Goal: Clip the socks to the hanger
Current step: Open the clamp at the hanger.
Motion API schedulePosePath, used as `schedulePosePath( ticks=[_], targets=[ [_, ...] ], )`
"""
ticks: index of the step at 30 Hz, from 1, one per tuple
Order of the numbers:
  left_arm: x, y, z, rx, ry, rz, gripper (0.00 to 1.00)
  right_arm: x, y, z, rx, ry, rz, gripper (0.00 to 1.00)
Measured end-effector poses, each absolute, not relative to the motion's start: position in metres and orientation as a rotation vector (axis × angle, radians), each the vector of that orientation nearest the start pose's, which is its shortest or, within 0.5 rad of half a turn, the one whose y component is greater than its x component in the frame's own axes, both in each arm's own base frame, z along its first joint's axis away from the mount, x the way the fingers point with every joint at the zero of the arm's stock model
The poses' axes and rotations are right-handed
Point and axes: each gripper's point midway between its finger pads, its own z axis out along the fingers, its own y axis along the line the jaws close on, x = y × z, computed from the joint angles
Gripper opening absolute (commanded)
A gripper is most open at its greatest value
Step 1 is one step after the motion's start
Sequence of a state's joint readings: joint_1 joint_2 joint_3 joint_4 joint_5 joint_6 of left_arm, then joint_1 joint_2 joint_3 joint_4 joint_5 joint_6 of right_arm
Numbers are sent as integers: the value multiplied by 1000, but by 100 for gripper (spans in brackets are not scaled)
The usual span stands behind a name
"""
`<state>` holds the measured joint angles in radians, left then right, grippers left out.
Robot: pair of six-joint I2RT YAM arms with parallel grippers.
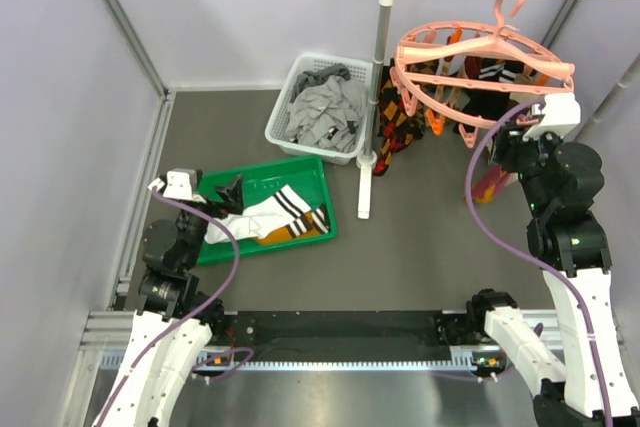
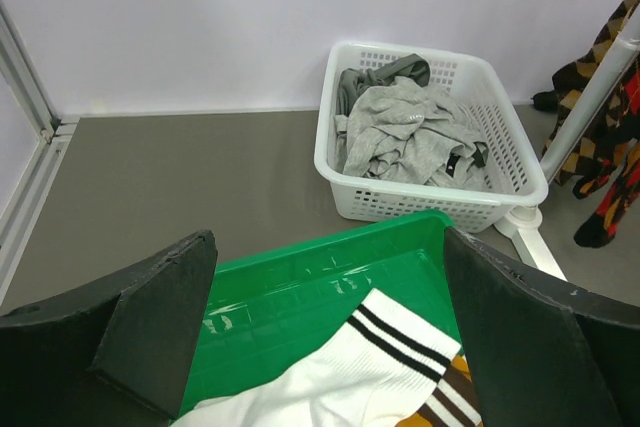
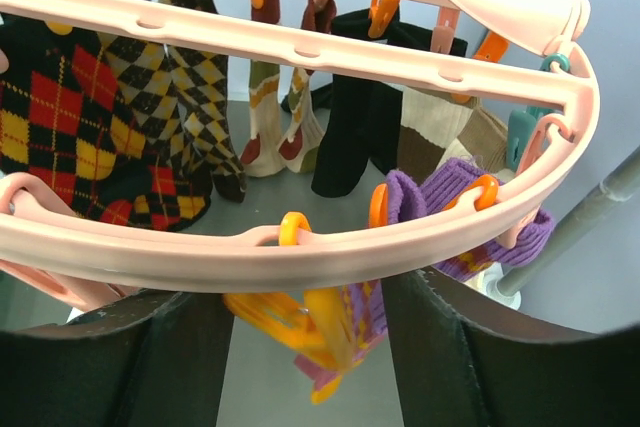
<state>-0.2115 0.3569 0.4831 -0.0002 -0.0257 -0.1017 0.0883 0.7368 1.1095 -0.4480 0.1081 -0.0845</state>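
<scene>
The grey surface [image 1: 430, 237] carries a green tray [image 1: 285, 177] under the left pincer [image 2: 328, 237], a white basket [image 1: 283, 97] beyond it, and the stand's foot [image 1: 364, 213] to its right.

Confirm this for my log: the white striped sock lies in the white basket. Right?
No. The sock lies in the green tray, not the basket, which holds grey clothes. The left wrist view shows it.

top: overhead, from near side, whole table [image 1: 430, 237] | left wrist: low, near green tray [image 2: 300, 282]; top shares it | right wrist: close under hanger [image 3: 300, 257]
</scene>
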Motion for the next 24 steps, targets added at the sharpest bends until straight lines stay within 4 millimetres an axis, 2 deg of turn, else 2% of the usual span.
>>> schedulePosePath(
  ticks=[13,24],
  targets=[
    [255,-54,286,57,1448,-237,99,283,7,373,-46,1659,-43,40],
    [255,-54,286,57,1448,-237,99,282,13,378,16,1681,28,41]
  ],
)
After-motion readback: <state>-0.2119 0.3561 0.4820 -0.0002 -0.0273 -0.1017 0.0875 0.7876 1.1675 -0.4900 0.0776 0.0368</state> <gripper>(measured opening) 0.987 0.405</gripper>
